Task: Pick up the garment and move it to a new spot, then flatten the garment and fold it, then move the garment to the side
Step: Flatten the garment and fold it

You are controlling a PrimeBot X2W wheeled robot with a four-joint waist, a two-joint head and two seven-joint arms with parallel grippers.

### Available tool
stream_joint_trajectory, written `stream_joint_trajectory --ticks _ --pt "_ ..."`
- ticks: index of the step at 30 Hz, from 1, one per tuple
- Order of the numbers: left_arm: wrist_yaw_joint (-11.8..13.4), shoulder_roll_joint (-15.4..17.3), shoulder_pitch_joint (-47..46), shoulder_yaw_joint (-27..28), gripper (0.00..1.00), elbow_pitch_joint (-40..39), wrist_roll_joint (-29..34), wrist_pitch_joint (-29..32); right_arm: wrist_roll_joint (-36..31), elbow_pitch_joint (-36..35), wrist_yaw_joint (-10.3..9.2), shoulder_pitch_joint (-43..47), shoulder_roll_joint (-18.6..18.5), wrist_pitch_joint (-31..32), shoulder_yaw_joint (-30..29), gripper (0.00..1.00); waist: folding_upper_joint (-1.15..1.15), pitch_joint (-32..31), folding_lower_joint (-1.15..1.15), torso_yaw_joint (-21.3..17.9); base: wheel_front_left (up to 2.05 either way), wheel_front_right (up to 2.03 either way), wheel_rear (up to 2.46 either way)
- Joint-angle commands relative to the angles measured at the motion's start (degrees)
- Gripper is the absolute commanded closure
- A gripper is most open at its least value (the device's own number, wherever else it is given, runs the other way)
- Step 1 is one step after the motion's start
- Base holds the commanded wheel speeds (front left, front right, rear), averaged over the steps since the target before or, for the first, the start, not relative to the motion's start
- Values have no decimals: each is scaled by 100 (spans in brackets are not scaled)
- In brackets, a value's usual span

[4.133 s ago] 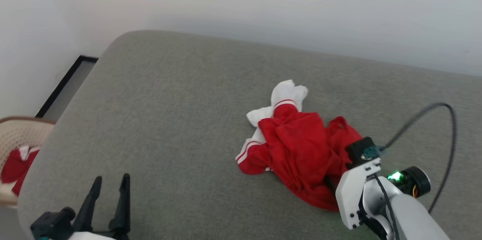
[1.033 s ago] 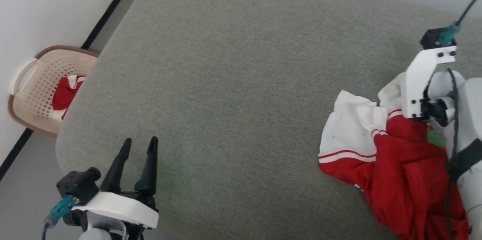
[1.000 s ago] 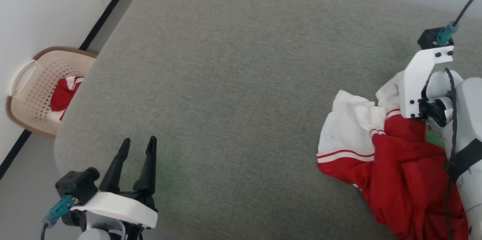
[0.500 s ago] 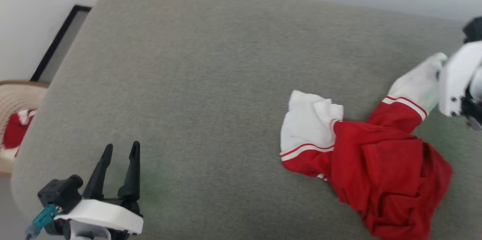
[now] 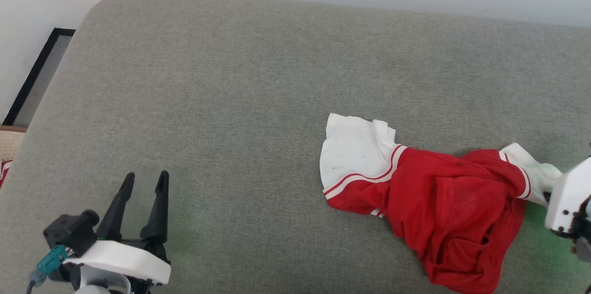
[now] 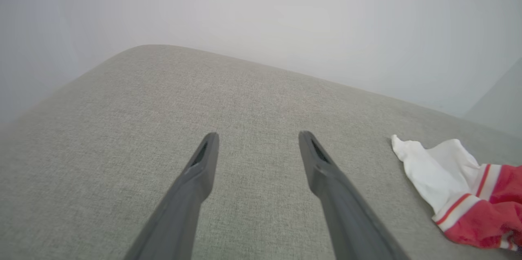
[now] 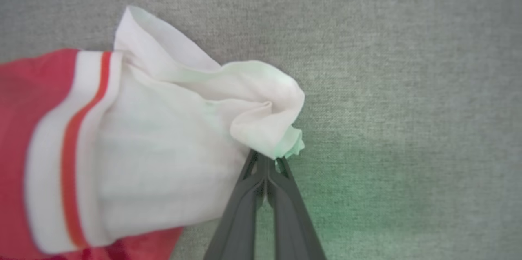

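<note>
Right now the right jaws are pressed fully together on a bunched tip of the white sleeve (image 7: 261, 129), the fabric puckering just above the fingertips (image 7: 253, 170), so they hold the garment (image 5: 438, 201) by that one sleeve end. The rest of the garment trails away from the pinch: its red body lies crumpled and twisted on the grey cushion (image 5: 231, 100), and the other white sleeve (image 5: 355, 151) lies spread at the garment's far end from the grip. The left jaws stand wide apart and empty, well clear of the garment on the side of that free sleeve, with only bare cushion between their tips. This looks like the first step, carrying the garment to a new spot, close to its end, since most of the cloth already rests on the cushion. The printed front cannot be made out in the folds. Flattening probably comes next, and it calls for a second hold: the left jaws would need to travel to the free sleeve and close on its edge, so the two arms can pull apart and draw the twisted red body out smooth.
</note>
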Motion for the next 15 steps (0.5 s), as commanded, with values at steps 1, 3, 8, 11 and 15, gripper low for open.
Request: stream_joint_trajectory --ticks 1,3,8,11,15 --pt "-15 54 -106 -40 0 25 -8 -31 -82 91 -1 41 163 -35 -67 65 0 -2 0 -30 0 0 0" --pt "-15 141 -146 -134 0 63 -51 -31 -236 237 -2 5 317 -107 -163 0 0 -15 0 -72 0 0 0" --pt "-15 401 -350 -438 0 135 -255 0 -448 354 -2 -153 488 -367 -89 0 0 -82 0 -208 0 0 0" --pt "-15 615 -509 -589 0 83 -387 122 -397 209 -1 -200 535 -584 36 0 0 -133 0 -335 0 0 0" --pt "-15 821 -700 -771 0 5 -510 305 -358 -1 -2 -171 579 -839 146 0 0 -176 0 -483 0 0 0"
